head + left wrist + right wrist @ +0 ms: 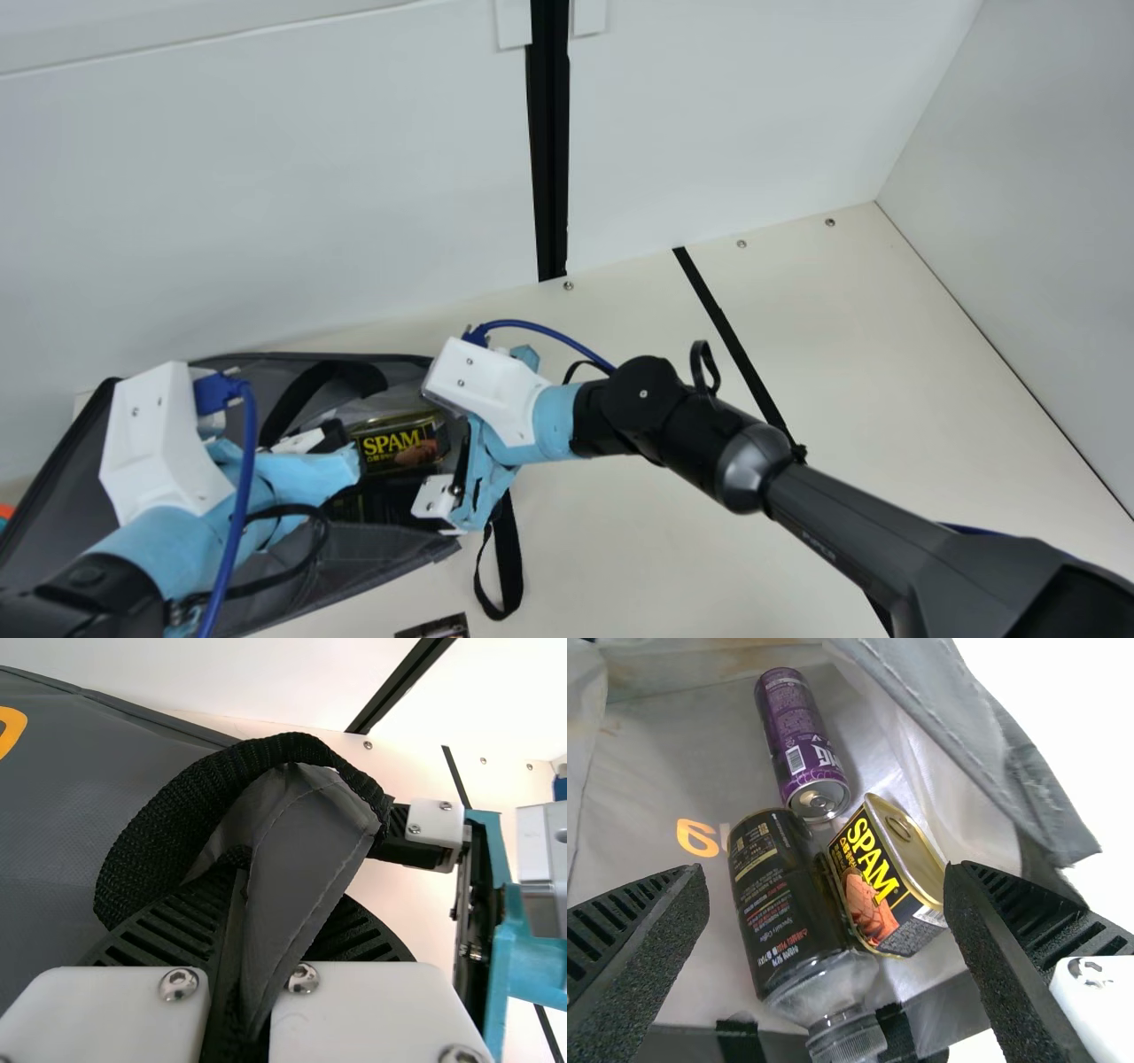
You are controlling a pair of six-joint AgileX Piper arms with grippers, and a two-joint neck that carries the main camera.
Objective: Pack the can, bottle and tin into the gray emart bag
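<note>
the gray emart bag (381, 554) could sag shut if its fold slips from your left gripper (244, 899), closed on the fabric. your right gripper (824, 868) stands wide and empty at its mouth; drawing it out carelessly might snag the wall. inside, you have the black-labelled, clear-necked bottle (784, 912) lying down, the yellow-and-black tin (873, 886) just beside, then the slim purple can (799, 735).
</note>
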